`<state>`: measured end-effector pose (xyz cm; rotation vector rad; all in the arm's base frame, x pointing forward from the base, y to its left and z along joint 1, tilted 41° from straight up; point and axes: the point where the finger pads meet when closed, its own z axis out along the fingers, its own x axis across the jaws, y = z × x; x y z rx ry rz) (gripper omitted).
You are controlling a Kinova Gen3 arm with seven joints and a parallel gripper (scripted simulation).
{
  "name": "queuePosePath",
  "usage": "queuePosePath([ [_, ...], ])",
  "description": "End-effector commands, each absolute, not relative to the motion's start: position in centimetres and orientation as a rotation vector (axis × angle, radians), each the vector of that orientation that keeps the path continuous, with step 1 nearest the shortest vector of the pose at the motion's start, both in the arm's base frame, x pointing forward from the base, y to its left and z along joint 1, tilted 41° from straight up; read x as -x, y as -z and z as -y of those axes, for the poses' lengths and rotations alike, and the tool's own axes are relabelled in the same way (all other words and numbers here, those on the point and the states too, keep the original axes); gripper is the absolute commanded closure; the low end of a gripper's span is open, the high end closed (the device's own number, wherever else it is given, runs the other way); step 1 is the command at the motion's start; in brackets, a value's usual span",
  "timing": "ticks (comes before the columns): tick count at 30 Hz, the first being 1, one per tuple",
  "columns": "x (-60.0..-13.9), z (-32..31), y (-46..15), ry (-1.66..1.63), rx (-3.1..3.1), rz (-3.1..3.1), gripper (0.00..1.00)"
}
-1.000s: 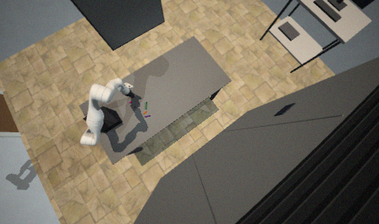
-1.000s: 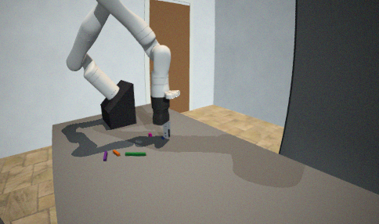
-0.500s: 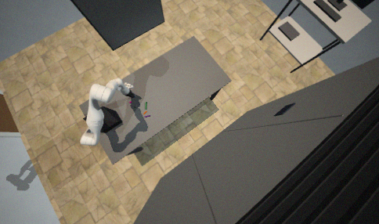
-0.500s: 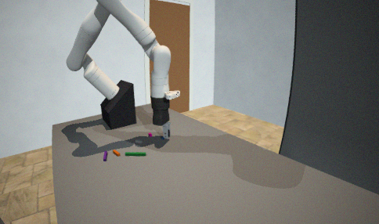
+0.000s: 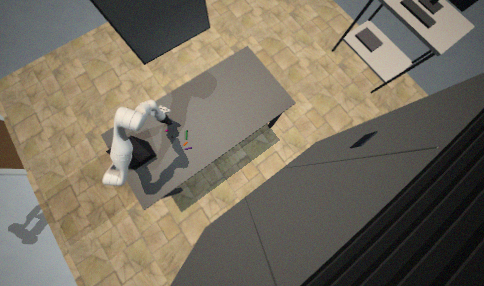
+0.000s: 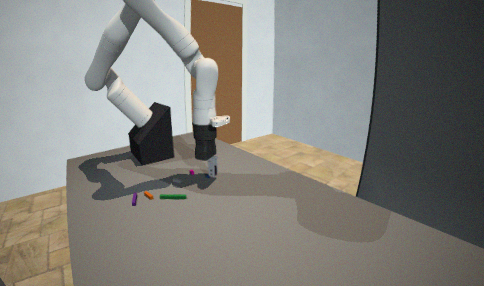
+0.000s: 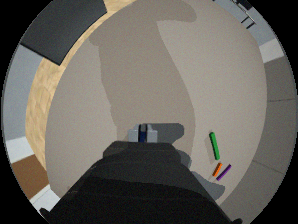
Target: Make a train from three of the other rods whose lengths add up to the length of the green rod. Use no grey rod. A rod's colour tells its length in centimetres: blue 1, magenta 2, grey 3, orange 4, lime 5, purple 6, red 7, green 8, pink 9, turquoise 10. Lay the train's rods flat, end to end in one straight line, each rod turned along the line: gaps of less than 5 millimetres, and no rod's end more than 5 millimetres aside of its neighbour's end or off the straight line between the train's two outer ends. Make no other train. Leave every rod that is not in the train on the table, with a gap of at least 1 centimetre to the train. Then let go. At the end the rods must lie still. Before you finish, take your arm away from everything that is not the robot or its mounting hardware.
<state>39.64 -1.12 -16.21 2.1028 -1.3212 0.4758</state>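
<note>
My gripper (image 6: 212, 172) points straight down with its fingertips at the table top. It is shut on the small blue rod (image 6: 207, 175), which shows between the fingers in the wrist view (image 7: 141, 133). The magenta rod (image 6: 191, 172) lies a short way to its left, apart from it. The green rod (image 6: 173, 196) lies flat nearer the front, with the orange rod (image 6: 148, 195) and the purple rod (image 6: 134, 199) to its left. These three also show at the right of the wrist view: green (image 7: 214, 145), orange (image 7: 217, 169), purple (image 7: 225, 171).
The arm's black base block (image 6: 150, 134) stands at the back left of the table. A dark wall panel (image 6: 438, 115) rises along the table's right side. The arm's shadow covers the table around the rods.
</note>
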Motion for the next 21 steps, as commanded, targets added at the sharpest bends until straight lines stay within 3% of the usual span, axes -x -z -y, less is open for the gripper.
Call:
queuePosePath([
  [1, -39.77, 1.07, 16.28, -0.480, -2.104, 1.327, 0.76],
  [21, -39.50, 1.05, 16.33, -0.483, -2.097, 1.338, 0.76],
])
